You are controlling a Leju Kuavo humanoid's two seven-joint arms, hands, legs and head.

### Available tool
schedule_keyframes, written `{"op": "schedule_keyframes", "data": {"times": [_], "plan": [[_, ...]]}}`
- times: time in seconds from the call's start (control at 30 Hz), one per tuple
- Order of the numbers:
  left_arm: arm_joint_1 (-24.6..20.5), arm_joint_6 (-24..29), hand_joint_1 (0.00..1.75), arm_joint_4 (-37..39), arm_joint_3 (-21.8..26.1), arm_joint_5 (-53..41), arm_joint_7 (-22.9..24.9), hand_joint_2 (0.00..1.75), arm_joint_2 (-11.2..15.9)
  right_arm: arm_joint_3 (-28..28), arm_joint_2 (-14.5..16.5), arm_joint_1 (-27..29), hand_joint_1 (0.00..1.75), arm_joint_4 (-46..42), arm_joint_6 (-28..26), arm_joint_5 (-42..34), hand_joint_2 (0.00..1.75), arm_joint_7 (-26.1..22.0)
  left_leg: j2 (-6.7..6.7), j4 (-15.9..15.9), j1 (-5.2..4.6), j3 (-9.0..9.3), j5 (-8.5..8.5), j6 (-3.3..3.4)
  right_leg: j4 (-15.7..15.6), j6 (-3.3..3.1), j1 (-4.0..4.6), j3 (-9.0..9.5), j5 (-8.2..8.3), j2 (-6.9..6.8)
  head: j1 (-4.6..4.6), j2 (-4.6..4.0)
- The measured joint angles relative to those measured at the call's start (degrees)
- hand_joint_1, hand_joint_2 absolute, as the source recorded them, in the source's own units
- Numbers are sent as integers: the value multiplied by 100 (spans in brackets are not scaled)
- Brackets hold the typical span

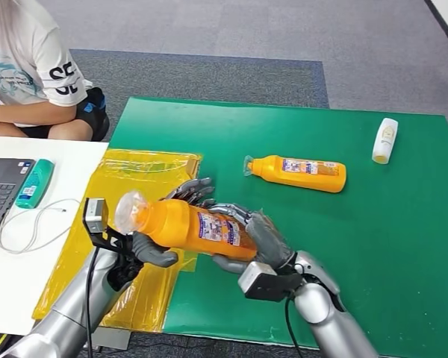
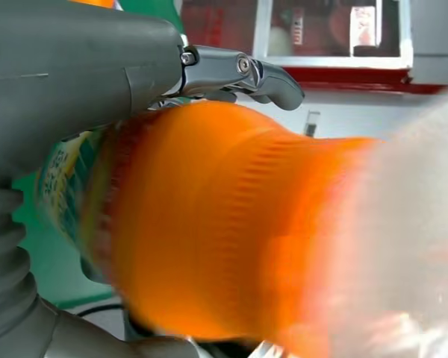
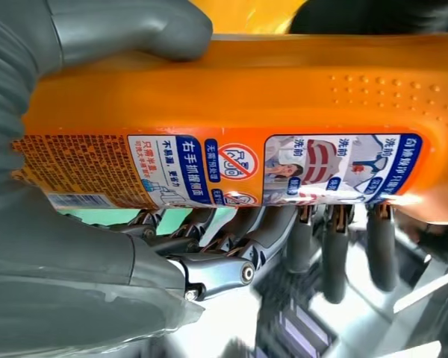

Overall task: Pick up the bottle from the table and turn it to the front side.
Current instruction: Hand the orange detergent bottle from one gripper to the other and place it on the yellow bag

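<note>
Green mat (image 1: 379,246) covers the desk over grey carpet; a yellow bag (image 1: 126,179) lies at its left edge. The right hand holds 1 orange bottle (image 1: 193,227) above it: left hand (image 1: 148,250) fingers open around the neck end, right hand (image 1: 255,239) grasping the base

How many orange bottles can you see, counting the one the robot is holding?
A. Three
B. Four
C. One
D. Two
D. The right hand holds one orange bottle, and a second orange bottle lies on the green mat.
</note>
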Motion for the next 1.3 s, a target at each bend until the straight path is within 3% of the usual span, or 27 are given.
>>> {"op": "schedule_keyframes", "data": {"times": [0.13, 0.37, 0.4, 0.5, 0.53, 0.97, 1.0, 1.03, 1.13, 1.17, 1.3], "plan": [[-2, 81, 0, 27, -23, 0, 28, 175, 25, 132, 29, 79, 175, -88, -429, 565, 175, 143, 0, 0, 0, -1, 0, 0, 0, 0, 0, -1, 0, 0, 0, 0], [3, 109, 0, 31, -28, 38, 32, 175, 34, 213, 33, 98, 175, -109, -468, 601, 175, 198, 0, 0, 0, -1, -1, 0, 0, 0, 0, 0, 0, 0, 0, 0], [5, 112, 21, 31, -28, 40, 32, 175, 34, 219, 33, 99, 175, -109, -459, 576, 175, 199, 0, 0, 0, -1, -1, 0, 0, 0, 0, 0, 0, 0, -1, 0], [7, 128, 152, 31, -28, 42, 32, 175, 34, 224, 33, 100, 175, -109, -425, 518, 175, 199, 0, 0, 0, -1, 0, 0, 0, 0, 0, 0, 0, 0, 0, 1], [8, 137, 175, 31, -28, 42, 32, 175, 33, 224, 33, 100, 175, -109, -415, 507, 175, 199, 0, 0, 0, -1, 0, 0, 0, 0, 0, 0, 0, 0, 0, 1], [16, 305, 175, 37, -28, -126, -73, 175, 22, 210, 33, 118, 173, -102, -184, 114, 175, 212, 0, 0, 0, -1, -1, 0, 0, 0, 0, -1, 0, 0, -1, 1], [19, 313, 175, 36, -28, -131, -82, 175, 20, 210, 33, 120, 168, -99, -176, 99, 175, 212, 0, 0, 0, -1, -1, 0, 0, 0, 0, -1, 0, 0, -1, 0], [23, 321, 175, 36, -28, -136, -86, 175, 19, 209, 33, 121, 142, -96, -167, 83, 175, 212, 0, 0, 0, -1, -1, 0, 0, 0, 0, -1, 0, 0, -1, 0], [53, 338, 175, 35, -28, -154, -92, 175, 9, 202, 33, 131, 17, -90, -104, 15, 175, 212, 0, 0, 0, -1, -1, 0, 0, 0, 0, 0, 0, 0, 0, -1], [63, 345, 175, 35, -27, -168, -95, 175, 5, 199, 33, 136, 0, -90, -76, -16, 175, 211, 0, 0, 0, -1, -1, 0, 0, 0, 0, 0, 0, 0, 0, 0], [104, 374, 175, 35, -24, -248, -114, 175, 2, 164, 33, 150, 0, -69, 19, -149, 175, 212, 0, 0, 0, -1, -1, 0, 0, 0, 0, -1, 0, 0, -1, 0]]}}
